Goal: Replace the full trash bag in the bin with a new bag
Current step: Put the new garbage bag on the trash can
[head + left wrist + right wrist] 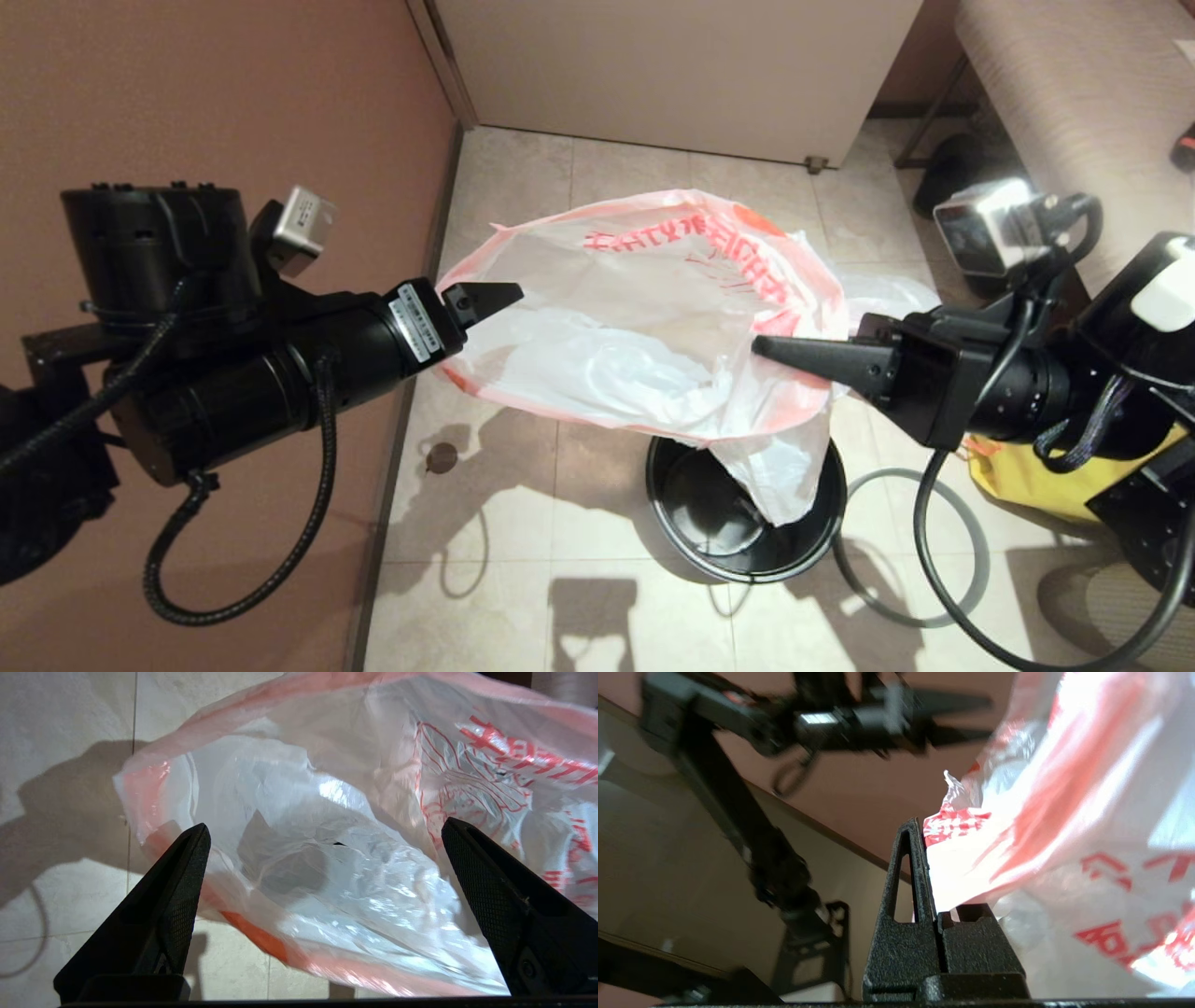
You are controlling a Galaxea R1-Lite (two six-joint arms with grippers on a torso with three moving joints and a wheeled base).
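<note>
Head view: new bag (644, 317) is held mouth-open above the bin (709, 523), tail dipped inside. Right gripper (761, 347) is clamped on its hem; left gripper (322, 830) is spread wide at the opposite rim.

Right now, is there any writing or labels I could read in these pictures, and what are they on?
Red print on the new bag: characters seen reversed through the plastic, not readable.
White sticker on the left gripper wrist: too small to read.
Nothing else carries text.
</note>
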